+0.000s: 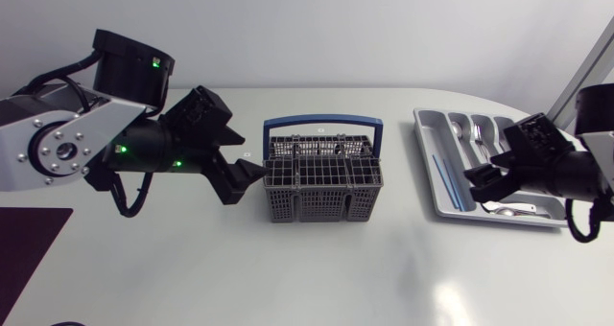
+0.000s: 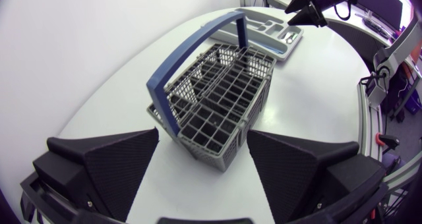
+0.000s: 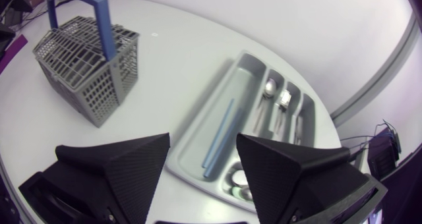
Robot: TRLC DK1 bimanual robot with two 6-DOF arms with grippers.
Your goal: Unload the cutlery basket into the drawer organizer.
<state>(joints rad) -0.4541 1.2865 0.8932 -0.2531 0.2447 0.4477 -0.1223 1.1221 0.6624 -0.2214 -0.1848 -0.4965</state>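
Left gripper [image 1: 245, 180], fingers spread wide, hangs just left of the basket [image 1: 321, 187] at frame centre. Its long side and blue handle [image 1: 323, 123] run left-right; it looks empty. Right gripper [image 1: 483, 184], also spread, hovers over the organizer [image 1: 423, 144] at right, where spoons [image 1: 460, 129], forks [image 1: 483, 134] and two blue sticks [image 1: 441, 180] lie lengthwise, heads toward the upper edge.

Robotics lab, white table [image 1: 317, 278], left arm [image 1: 67, 144], right arm [image 1: 576, 168] flanking it
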